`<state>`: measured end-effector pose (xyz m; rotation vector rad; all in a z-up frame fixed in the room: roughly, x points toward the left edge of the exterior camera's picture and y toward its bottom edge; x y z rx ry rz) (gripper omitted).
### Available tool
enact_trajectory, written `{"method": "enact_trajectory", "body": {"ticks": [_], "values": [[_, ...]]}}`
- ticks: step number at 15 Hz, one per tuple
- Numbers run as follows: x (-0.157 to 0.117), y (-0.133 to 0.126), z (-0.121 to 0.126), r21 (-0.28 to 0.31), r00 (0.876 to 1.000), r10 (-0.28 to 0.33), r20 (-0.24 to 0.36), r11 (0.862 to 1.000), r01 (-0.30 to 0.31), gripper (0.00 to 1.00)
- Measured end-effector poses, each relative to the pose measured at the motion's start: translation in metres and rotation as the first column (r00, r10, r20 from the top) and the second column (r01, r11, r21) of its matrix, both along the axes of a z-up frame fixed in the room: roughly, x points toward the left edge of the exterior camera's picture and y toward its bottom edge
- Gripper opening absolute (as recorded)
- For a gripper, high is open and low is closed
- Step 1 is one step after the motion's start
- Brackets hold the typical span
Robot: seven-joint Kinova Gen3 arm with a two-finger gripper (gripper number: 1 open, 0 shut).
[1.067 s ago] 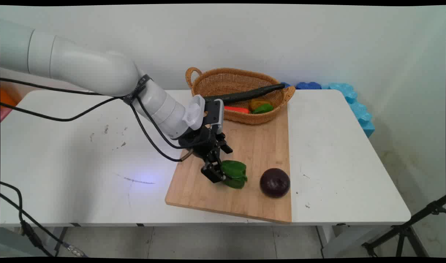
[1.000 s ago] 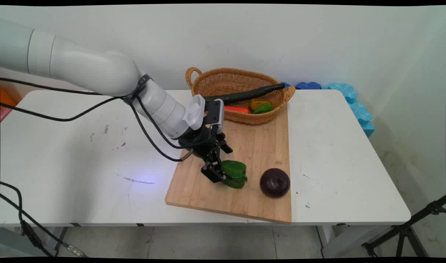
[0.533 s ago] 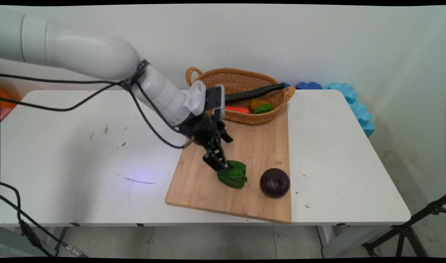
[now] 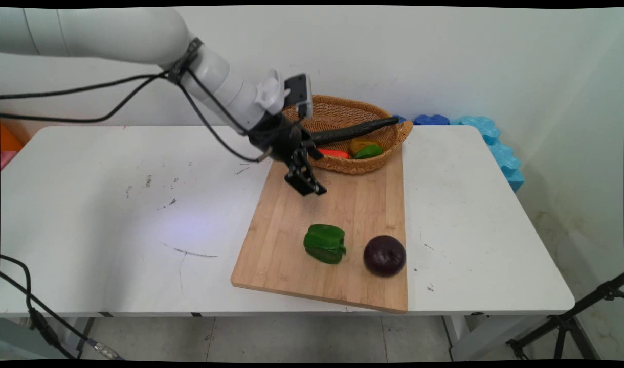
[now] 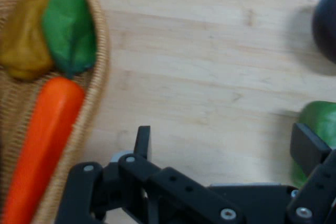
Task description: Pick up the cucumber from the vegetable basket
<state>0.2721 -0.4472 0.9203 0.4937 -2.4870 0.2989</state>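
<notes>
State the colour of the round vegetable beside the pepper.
Dark purple onion; the main view shows it best.

One wooden cutting board [image 4: 363,204] carries one green bell pepper [image 4: 324,244] and, at its 3 o'clock, one dark purple onion [image 4: 384,255]. One wicker basket [image 4: 337,110] at the board's 12 o'clock holds four items: one cucumber [image 4: 353,131], one carrot [image 5: 44,145], one yellow piece [image 5: 21,43], one green leaf [image 5: 68,30].

Robotics laboratory set-up: a white bench [image 4: 87,204] against a bare wall, a cabled robot arm [image 4: 138,30], a tripod leg [image 4: 573,322] at lower right, blue foam blocks [image 4: 491,143] behind, and toy vegetables on a wooden cutting board [image 4: 342,214] beside a wicker basket [image 4: 342,110].
</notes>
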Motion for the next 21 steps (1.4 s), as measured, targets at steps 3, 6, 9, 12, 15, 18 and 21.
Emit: {"method": "enact_trajectory", "body": {"ticks": [3, 6, 9, 12, 15, 18, 21], "values": [[0.011, -0.022, 0.008, -0.025, 1.000, 0.022, 0.010, 0.999, -0.022, 1.00], [0.024, -0.050, 0.012, -0.051, 0.998, 0.052, 0.021, 0.997, -0.051, 1.00], [0.036, -0.079, 0.010, -0.072, 0.996, 0.089, 0.025, 0.994, -0.087, 1.00], [0.045, -0.108, 0.003, -0.085, 0.990, 0.139, 0.018, 0.987, -0.137, 1.00], [0.052, -0.136, -0.009, -0.090, 0.983, 0.184, 0.007, 0.979, -0.183, 1.00], [0.056, -0.161, -0.024, -0.084, 0.977, 0.214, -0.003, 0.973, -0.213, 1.00], [0.056, -0.176, -0.037, -0.075, 0.977, 0.215, -0.004, 0.974, -0.215, 1.00]]}}
